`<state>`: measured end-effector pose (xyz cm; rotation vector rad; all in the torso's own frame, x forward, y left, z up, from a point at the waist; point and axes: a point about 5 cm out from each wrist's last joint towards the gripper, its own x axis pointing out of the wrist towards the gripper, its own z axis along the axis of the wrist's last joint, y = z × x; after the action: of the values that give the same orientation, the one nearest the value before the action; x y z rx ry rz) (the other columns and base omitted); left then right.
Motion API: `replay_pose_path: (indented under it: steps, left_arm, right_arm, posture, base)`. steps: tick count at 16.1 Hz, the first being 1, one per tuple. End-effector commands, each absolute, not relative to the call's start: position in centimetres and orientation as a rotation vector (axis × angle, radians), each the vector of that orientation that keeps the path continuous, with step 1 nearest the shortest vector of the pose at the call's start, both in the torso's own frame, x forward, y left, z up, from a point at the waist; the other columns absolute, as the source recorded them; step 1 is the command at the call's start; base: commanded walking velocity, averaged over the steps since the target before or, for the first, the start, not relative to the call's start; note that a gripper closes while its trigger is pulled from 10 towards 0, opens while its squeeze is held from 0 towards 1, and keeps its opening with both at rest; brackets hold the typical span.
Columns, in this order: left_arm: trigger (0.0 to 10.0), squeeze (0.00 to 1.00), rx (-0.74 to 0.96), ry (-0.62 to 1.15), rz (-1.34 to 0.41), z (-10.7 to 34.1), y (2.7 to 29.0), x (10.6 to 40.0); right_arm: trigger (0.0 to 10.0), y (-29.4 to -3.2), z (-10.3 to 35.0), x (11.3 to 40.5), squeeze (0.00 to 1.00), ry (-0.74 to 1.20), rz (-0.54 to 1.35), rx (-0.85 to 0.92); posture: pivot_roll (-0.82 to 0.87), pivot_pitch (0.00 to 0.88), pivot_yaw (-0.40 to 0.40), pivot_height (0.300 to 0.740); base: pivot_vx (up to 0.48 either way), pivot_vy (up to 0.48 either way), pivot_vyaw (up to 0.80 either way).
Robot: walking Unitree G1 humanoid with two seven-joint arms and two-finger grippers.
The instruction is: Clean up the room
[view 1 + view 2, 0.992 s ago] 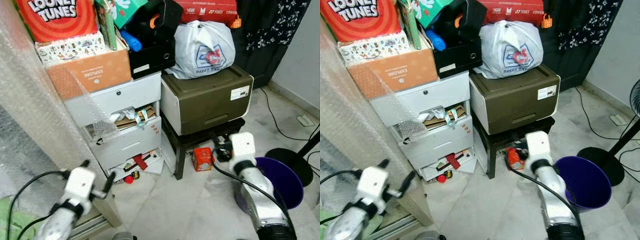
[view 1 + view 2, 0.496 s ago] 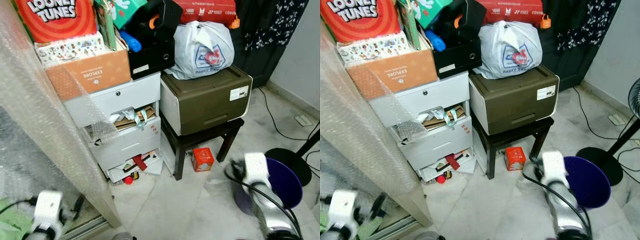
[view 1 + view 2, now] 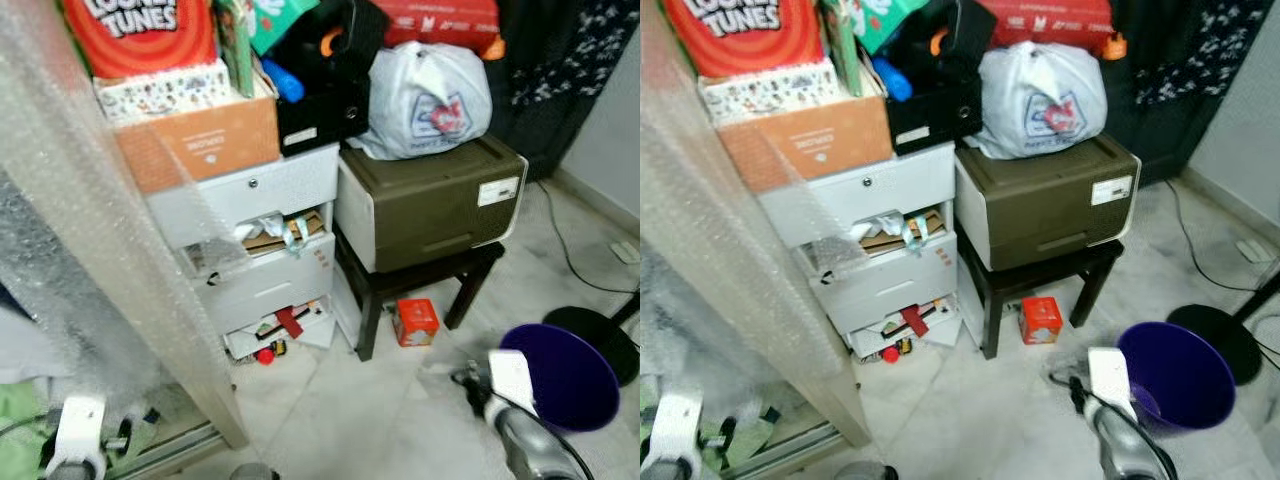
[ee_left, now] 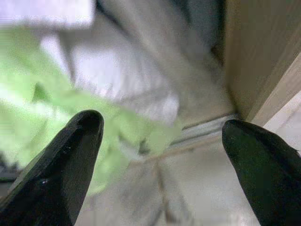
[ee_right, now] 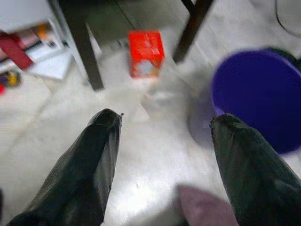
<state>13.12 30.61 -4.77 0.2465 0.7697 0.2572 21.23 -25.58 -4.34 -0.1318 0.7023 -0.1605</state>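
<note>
A small red box (image 3: pixel 416 322) lies on the pale floor beside the dark stool's leg, also seen ahead of my right gripper (image 5: pixel 167 120). That gripper is open and empty, low over the floor tiles. A purple bucket (image 3: pixel 560 378) stands just right of my right arm (image 3: pixel 515 400). My left gripper (image 4: pixel 162 127) is open too, down at the lower left over a green cloth (image 4: pixel 42 103) next to a wooden panel edge (image 4: pixel 254 61). My left arm (image 3: pixel 78 440) sits at the bottom left corner.
White drawers (image 3: pixel 260 250) spill paper and ribbon, with small red bits (image 3: pixel 265 353) on the floor below. A brown storage box (image 3: pixel 430 205) rests on the stool (image 3: pixel 420 285). A bubble-wrapped panel (image 3: pixel 90 250) leans at left. A fan base (image 3: pixel 600 340) and cable lie at right.
Both arms have dropped and drawn back toward the bottom of the picture. The right gripper has moved away from the red box toward the bucket. The camera has shifted slightly.
</note>
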Motion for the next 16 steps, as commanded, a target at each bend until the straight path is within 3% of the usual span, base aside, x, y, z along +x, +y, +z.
replay_pose_path:
  steps: [1,9,16]
  left_arm:
    - [10.0,0.00,0.258,0.765,0.269,-4.6,30.8,13.7]
    - [10.0,0.00,0.268,0.871,0.322,-6.6,28.9,14.7]
    - [10.0,0.00,0.265,0.892,0.265,-6.6,27.7,16.7]
  right_arm:
    - [10.0,-25.5,-4.5,21.1,0.00,0.717,-0.145,-0.139]
    - [10.0,-25.9,-5.9,19.5,0.00,0.853,-0.105,-0.246]
    - [10.0,-24.4,-6.3,20.0,0.00,0.862,-0.131,-0.163]
  posture:
    - [0.03,0.000,0.010,0.740]
    - [-0.03,0.000,0.015,0.740]
    - [-0.04,0.000,0.025,0.740]
  base:
    - [0.000,0.000,0.77]
    - [0.000,0.000,0.61]
    - [0.000,0.000,0.00]
